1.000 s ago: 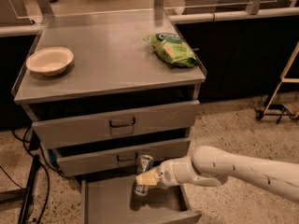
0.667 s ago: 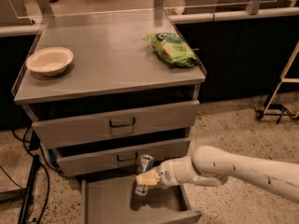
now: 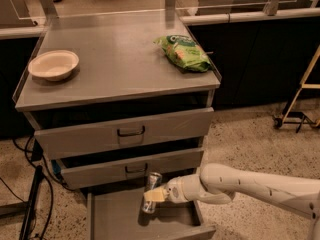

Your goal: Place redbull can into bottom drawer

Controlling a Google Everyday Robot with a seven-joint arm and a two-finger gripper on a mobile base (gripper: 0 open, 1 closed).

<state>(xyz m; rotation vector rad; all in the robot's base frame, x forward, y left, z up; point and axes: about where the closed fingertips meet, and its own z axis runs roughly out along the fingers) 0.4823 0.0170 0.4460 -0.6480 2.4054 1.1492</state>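
The redbull can is a slim silver-and-blue can with a silver top, held a little tilted inside the open bottom drawer. Its base is near or on the drawer floor; I cannot tell if it touches. My gripper reaches in from the right on a white arm and is shut on the can's middle. The bottom drawer is pulled out below two upper drawers with dark handles.
A beige bowl sits at the left of the cabinet top. A green snack bag lies at its right. Dark cables hang at the left. A yellow stand is at the far right.
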